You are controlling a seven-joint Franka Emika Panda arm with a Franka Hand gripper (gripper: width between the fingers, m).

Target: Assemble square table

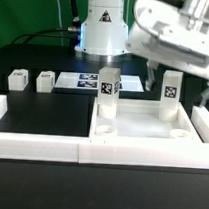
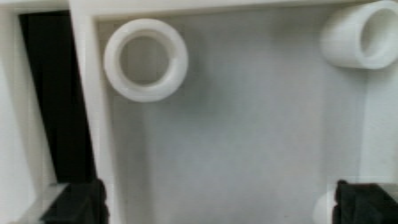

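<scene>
The square top [image 1: 142, 117] lies flat on the black surface [image 1: 47, 109], at about four o'clock from the middle of the exterior view. It sits just beside the low border wall [image 1: 40, 144], which runs along its six o'clock edge. The first leg [image 1: 109, 85] stands upright at the top's eleven o'clock corner and the second leg [image 1: 172, 87] at its one o'clock corner. The marker board [image 1: 86, 82] lies at ten o'clock of the top. At nine o'clock of that board, the third leg [image 1: 45, 81] and fourth leg [image 1: 18, 80] sit loose and near each other. The claw [image 2: 217, 205] hangs over the top's inside, holding nothing, its fingers [image 2: 71, 205] wide apart. Two corner rings [image 2: 146, 58] show in the wrist view.
</scene>
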